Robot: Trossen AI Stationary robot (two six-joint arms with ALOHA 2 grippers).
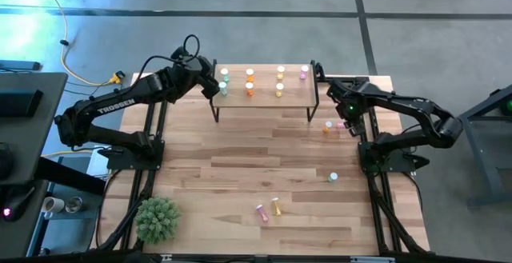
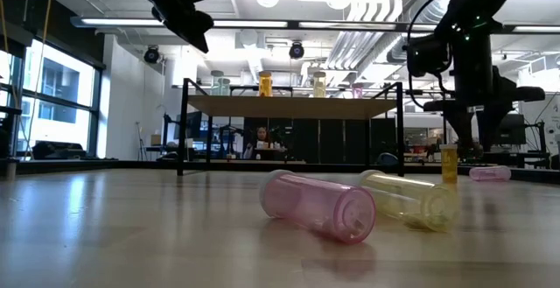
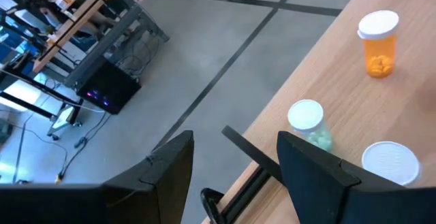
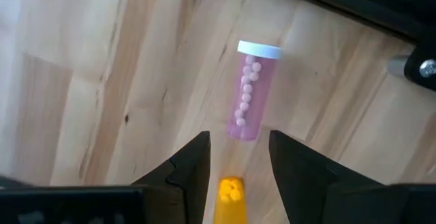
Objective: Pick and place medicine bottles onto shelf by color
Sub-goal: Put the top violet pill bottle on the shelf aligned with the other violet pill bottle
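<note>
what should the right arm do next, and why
Probably lower the right gripper and close on the lying pink bottle below its open jaws; the upright orange bottle sits just beside it, and the light-wood shelf already holds a pink one.

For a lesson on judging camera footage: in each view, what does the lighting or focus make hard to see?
Low view: bright ceiling lights backlight the shelf, leaving both arms as silhouettes; the near pink bottle looks soft. High view: blue glare at the left edge; the shelved bottles are tiny. Left wrist view: the near white cap is blurred. Right wrist view: the orange bottle is blurred.
</note>
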